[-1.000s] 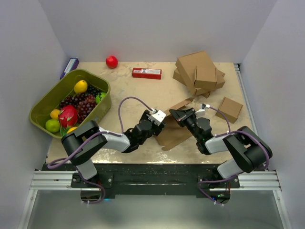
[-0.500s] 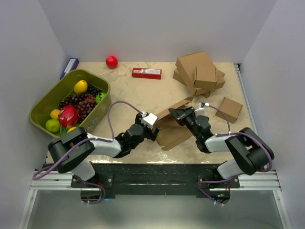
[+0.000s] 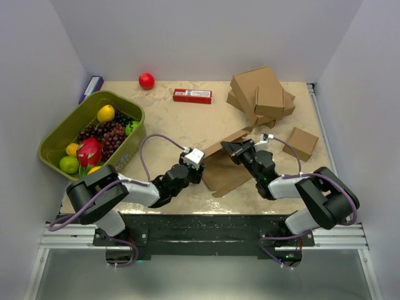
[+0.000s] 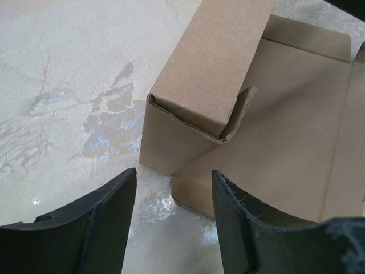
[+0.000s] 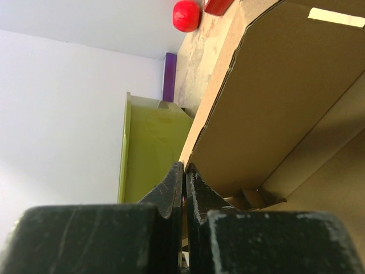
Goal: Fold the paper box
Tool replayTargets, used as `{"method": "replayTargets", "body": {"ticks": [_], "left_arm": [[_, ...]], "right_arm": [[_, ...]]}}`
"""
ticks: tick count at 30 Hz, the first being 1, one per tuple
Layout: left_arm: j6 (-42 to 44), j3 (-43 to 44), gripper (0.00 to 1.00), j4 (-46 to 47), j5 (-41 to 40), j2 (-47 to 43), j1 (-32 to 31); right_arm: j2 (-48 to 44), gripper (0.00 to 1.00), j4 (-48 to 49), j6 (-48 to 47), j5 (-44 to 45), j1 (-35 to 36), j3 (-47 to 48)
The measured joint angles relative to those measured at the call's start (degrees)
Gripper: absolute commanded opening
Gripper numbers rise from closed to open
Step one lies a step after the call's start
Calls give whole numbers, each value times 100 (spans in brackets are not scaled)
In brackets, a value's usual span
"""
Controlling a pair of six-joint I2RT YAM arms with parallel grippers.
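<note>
Left pincer (image 4: 174,177): spread, holding nothing.
Right pincer (image 5: 183,168): pressed together, pinching the edge of a raised flap.
Paper box (image 3: 226,176): partly folded, lying open on the table (image 3: 169,125) between the two pincers. A folded-up corner stands just ahead of the left fingers (image 4: 108,211), untouched.
Green basket (image 5: 148,148): beyond the right pincer's tips, past the flap.

Plain brown paper box (image 3: 226,169) on a cream table (image 3: 169,125) veined with pale grey. The basket (image 3: 119,96) is olive green, its lemon (image 3: 105,113) yellow and grapes (image 3: 112,139) dark purple; the ball (image 3: 146,80) is red, the packet (image 3: 192,95) red with white markings.
</note>
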Motion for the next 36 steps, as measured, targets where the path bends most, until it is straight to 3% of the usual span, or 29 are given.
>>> {"method": "replayTargets", "body": {"ticks": [11,36], "left_arm": [[-289,190,43,297,-92,382,87],[-507,448,35,966,-111,1054,341]], "right_arm": [[308,0,391,20,92,20,0],[476,0,597,74,555,79,2]]}}
